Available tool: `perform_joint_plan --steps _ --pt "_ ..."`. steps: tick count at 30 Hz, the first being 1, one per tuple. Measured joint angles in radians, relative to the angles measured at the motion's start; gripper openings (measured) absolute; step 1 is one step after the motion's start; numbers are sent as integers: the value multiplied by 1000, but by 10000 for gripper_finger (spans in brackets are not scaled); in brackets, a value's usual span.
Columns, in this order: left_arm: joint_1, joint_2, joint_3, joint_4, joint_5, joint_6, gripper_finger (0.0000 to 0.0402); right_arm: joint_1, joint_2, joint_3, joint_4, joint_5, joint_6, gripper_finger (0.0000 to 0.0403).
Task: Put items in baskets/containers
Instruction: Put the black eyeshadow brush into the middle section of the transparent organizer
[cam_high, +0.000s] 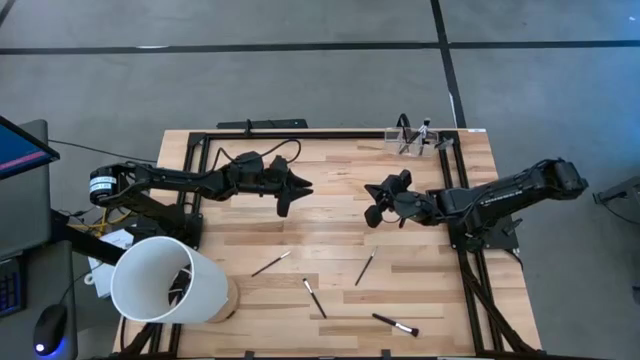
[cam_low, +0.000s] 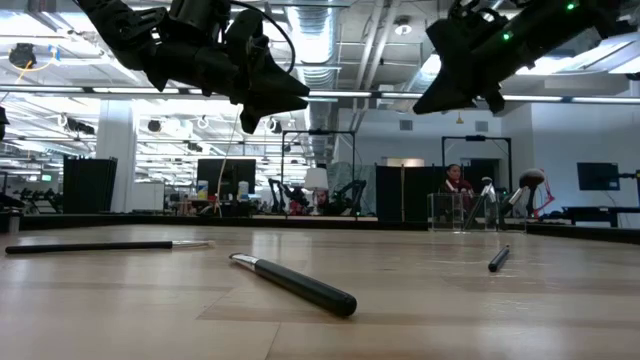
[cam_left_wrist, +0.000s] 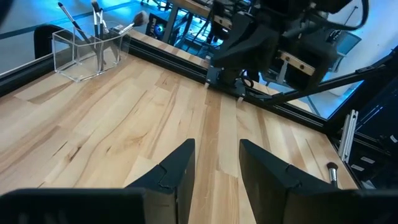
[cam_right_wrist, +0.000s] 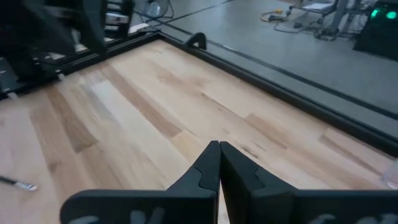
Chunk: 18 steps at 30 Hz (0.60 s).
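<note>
- the wooden table (cam_high: 330, 210) fills the middle of the high view, edged by a black frame (cam_high: 330, 133).
- a big white tub (cam_high: 165, 280) stands upright at the table's near left corner, mouth facing up.
- the left gripper (cam_high: 297, 190) hangs above the table's middle-left; its jaws stand apart with nothing between them, clear in the left wrist view (cam_left_wrist: 214, 168).
- the right gripper (cam_high: 374, 200) hangs above the middle-right, facing the left one; its jaws are pressed together on nothing (cam_right_wrist: 219, 163).
- the small clear holder (cam_high: 412, 141) stands at the far edge, right of centre, with several brushes upright in it (cam_left_wrist: 87, 53).
- four makeup brushes lie loose on the near half of the table, well apart from the holder: one (cam_high: 271, 264) nearest the tub, one (cam_high: 365, 268) below the right gripper, one (cam_high: 314, 298) between them and nearer, and one (cam_high: 395, 324) with a pale tip close to the near edge.
</note>
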Motion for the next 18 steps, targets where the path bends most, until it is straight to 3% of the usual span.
perform_joint_plan --steps 18 --pt "-40 0 0 1 -8 8 122 115 0 -1 0 5 57 0"
